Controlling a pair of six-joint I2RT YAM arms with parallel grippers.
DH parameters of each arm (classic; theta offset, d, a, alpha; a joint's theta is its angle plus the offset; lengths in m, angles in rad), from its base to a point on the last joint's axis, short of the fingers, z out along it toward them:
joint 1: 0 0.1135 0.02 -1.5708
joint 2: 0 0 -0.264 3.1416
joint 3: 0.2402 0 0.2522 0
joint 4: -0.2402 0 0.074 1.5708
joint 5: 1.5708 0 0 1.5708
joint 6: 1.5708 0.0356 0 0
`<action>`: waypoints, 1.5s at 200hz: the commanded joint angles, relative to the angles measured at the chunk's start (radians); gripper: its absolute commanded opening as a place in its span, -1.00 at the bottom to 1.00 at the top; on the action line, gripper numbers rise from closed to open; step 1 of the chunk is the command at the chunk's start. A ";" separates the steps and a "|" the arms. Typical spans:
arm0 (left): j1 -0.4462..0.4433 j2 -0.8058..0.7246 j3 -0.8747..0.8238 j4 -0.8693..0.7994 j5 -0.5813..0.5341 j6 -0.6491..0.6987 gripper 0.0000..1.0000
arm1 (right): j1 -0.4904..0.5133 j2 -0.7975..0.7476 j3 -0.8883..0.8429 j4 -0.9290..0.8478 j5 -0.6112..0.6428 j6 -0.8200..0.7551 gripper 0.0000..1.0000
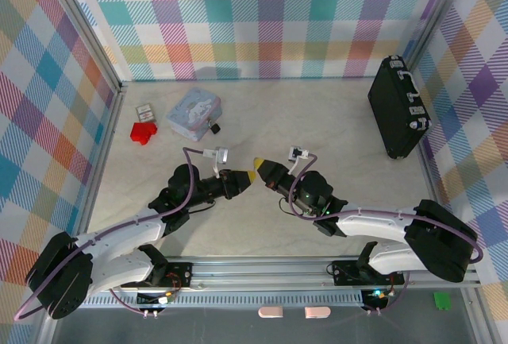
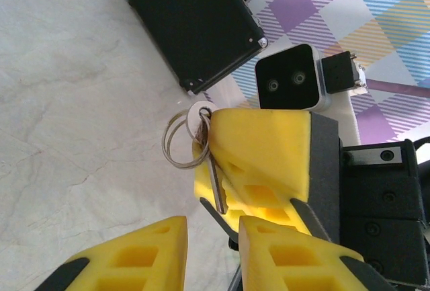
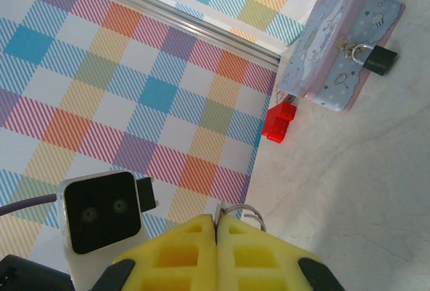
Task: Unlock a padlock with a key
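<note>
- The right gripper (image 3: 216, 232) is clenched on a key (image 2: 216, 187). The key's blade sticks out past the yellow fingers, and its ring (image 2: 176, 142) hangs free at the head end.
- The left gripper (image 2: 213, 254) faces it tip to tip near the middle of the bench (image 1: 317, 121). Its jaws stand parted and the blade's tip is just at the mouth of the gap — whether a pad touches it, I cannot tell.
- The padlock (image 1: 213, 127) is well apart from both grippers, toward the far-left corner. Its dark body hangs down and its silvery part is hooked through the clasp on the side wall of a pale blue tin (image 1: 190, 112).
- A red block (image 1: 143, 133) lies beside the tin, nearer the left edge.
- A black case (image 1: 399, 106) lies along the right edge, by the far-right corner.
</note>
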 commanded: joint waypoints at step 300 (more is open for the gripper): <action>0.002 0.164 0.487 -0.993 -0.095 0.494 -1.00 | -0.237 -0.468 0.005 -0.727 -0.168 -0.492 0.16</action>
